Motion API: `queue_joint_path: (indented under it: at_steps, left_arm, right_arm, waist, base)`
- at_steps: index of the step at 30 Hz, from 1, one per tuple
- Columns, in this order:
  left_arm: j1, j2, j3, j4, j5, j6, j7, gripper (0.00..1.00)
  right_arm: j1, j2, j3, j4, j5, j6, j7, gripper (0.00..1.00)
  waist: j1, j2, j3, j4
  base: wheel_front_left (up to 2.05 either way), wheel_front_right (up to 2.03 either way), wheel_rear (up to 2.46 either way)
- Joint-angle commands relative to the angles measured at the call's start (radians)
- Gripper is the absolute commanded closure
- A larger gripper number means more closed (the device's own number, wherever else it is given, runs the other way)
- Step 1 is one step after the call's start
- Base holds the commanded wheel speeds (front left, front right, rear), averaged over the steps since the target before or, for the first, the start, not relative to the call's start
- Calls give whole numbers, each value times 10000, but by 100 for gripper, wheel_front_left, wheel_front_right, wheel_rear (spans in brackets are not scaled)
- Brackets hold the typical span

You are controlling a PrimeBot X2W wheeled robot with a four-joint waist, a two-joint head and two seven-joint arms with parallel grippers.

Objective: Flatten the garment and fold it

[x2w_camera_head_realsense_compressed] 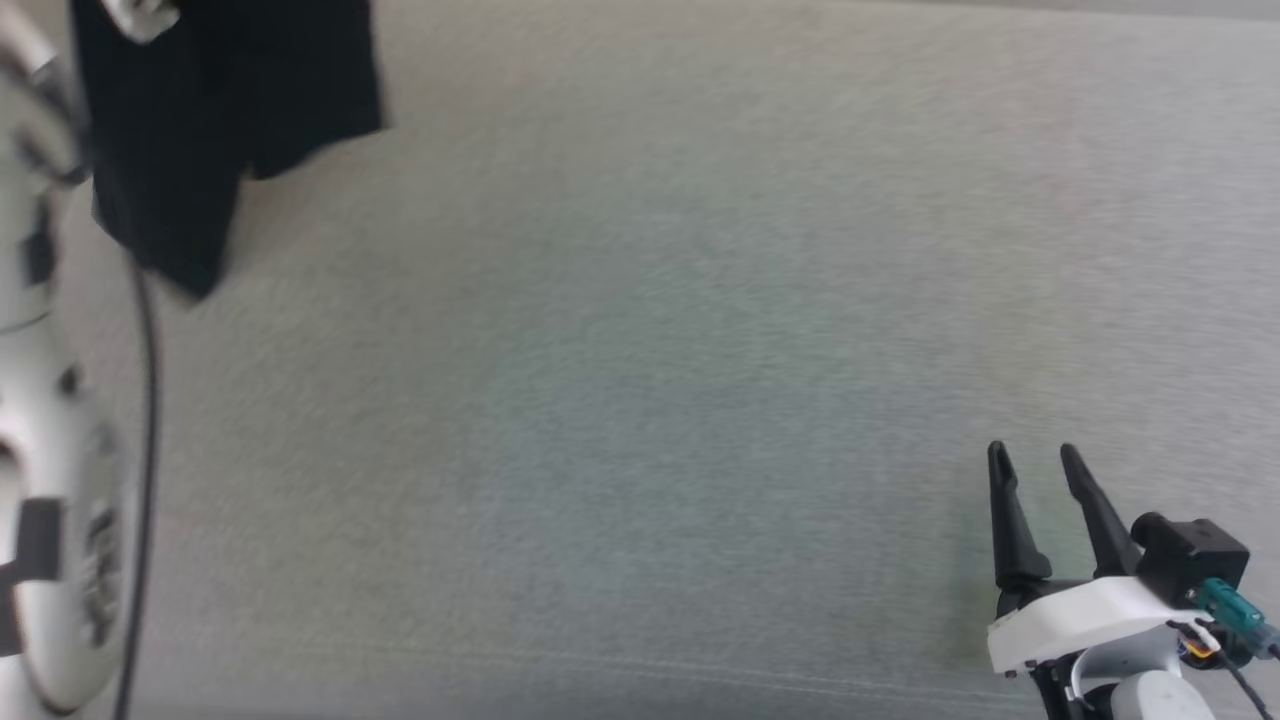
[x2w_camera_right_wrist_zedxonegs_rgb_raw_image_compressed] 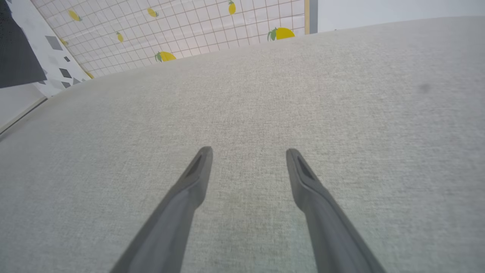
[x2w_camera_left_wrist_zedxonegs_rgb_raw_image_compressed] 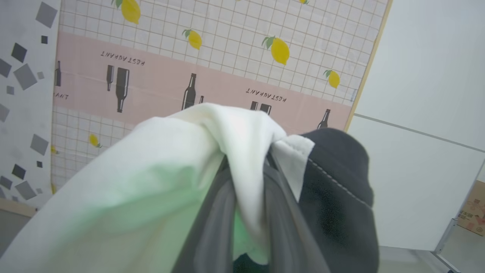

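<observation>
In the head view, the garment [x2w_camera_head_realsense_compressed: 200,130] is at the upper left of the frame. Only its black part shows here, and it hangs above the grey surface [x2w_camera_head_realsense_compressed: 640,350]. The pale left arm [x2w_camera_head_realsense_compressed: 50,480] runs along the left edge, with a thin dark cable [x2w_camera_head_realsense_compressed: 150,400] beside it. The right gripper [x2w_camera_head_realsense_compressed: 1034,452] is at the lower right. Its fingers point up the frame and stand apart, with nothing between them.

In the left wrist view, the left gripper [x2w_camera_left_wrist_zedxonegs_rgb_raw_image_compressed: 248,163] is at the bottom centre, and its two fingers are closed narrowly on a fold of the garment [x2w_camera_left_wrist_zedxonegs_rgb_raw_image_compressed: 132,182]. White cloth covers the fingertips and spreads to the lower left. A black part with a stitched seam bulges to the right of the fingers. Behind the cloth is a wall [x2w_camera_left_wrist_zedxonegs_rgb_raw_image_compressed: 227,49] printed with lemons and bottles.

In the right wrist view, the right gripper [x2w_camera_right_wrist_zedxonegs_rgb_raw_image_compressed: 249,151] rises from the bottom edge with its fingers wide and empty over the grey surface [x2w_camera_right_wrist_zedxonegs_rgb_raw_image_compressed: 341,94]. The lemon wall [x2w_camera_right_wrist_zedxonegs_rgb_raw_image_compressed: 189,26] is at the top. A dark shape [x2w_camera_right_wrist_zedxonegs_rgb_raw_image_compressed: 17,49] sits at the upper left corner; I cannot tell what it is.
</observation>
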Motion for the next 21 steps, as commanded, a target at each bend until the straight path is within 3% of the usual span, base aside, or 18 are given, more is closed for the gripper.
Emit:
queue_joint_path:
  at_steps: [1,11,21]
  left_arm:
    - [-379,-284,-133,99,-105,-97,-14,100]
    - [-1046,-1776,-713,1271,-868,-782,27,100]
    - [2498,-2326,-3039,1876,-211,-1303,133,100]
  right_arm:
    - [-88,-4,44,115,108,-17,-108,0]
    - [85,-4,4,485,141,-17,-206,0]
    - [391,-4,-250,384,-35,-17,-219,0]
  waist:
    - [0,-1,-707,-819]
    - [0,-1,-1060,-1709]
    - [0,-1,-1228,-1852]
  base:
    - [0,0,0]
    - [0,0,0]
    - [0,0,0]
